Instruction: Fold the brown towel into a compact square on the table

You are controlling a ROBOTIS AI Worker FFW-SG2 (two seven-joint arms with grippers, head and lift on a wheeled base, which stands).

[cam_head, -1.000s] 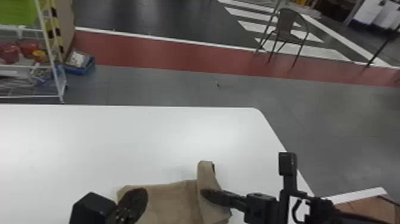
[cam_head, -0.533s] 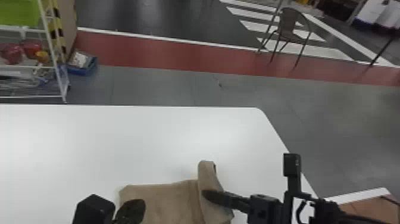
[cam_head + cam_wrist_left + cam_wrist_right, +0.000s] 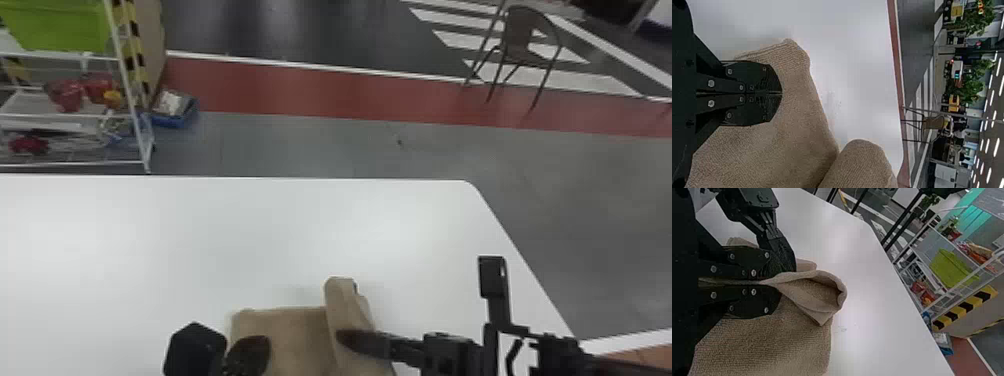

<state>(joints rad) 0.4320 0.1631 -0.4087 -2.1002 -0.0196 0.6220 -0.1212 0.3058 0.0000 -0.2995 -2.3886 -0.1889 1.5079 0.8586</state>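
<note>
The brown towel (image 3: 297, 345) lies near the front of the bench (image 3: 210, 250), its right portion raised in a folded band, which indicates that a side fold is in hand and the compact square is incomplete. The right claw (image 3: 779, 283) pinches a layer of the towel between its nearly closed fingers, while the left claw (image 3: 782, 93) is pressed together over the opposite portion, with no cloth visible between its tips. The next move likely calls for guiding the pinched layer inward, aligning its edge and laying it flat before release.
</note>
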